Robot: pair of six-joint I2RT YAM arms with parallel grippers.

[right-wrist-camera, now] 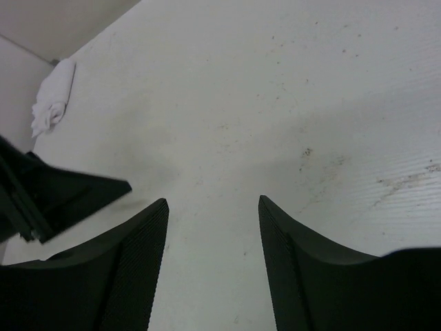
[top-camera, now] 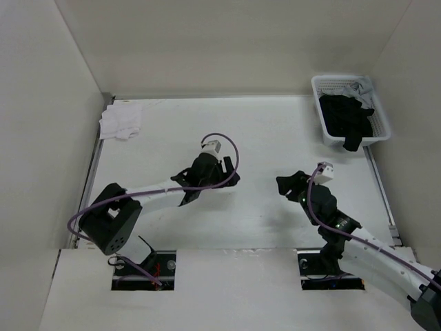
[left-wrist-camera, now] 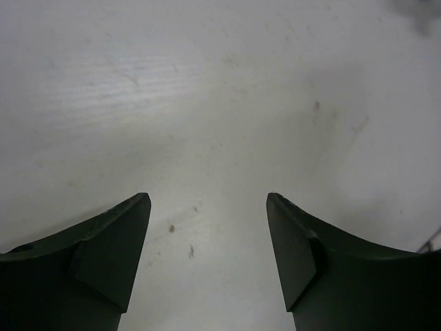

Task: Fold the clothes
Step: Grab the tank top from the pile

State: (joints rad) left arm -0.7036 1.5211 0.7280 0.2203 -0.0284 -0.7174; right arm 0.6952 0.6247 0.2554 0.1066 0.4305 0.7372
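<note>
Black T-shirt [top-camera: 348,117] — crumpled, unfolded, heaped in white basket [top-camera: 319,103], far right, one end over near rim

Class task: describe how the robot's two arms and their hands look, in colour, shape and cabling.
Both the left arm and right arm have white links with black joints, and a purple cable loops along each. A small white box sits at each wrist. The left hand and right hand each have two black, tapering fingers.

White cloth [top-camera: 120,123] folded at far-left corner of table [top-camera: 262,131]. White plastic basket [top-camera: 319,107] at far-right corner, w/ grey-white garment [top-camera: 362,92] inside.
</note>
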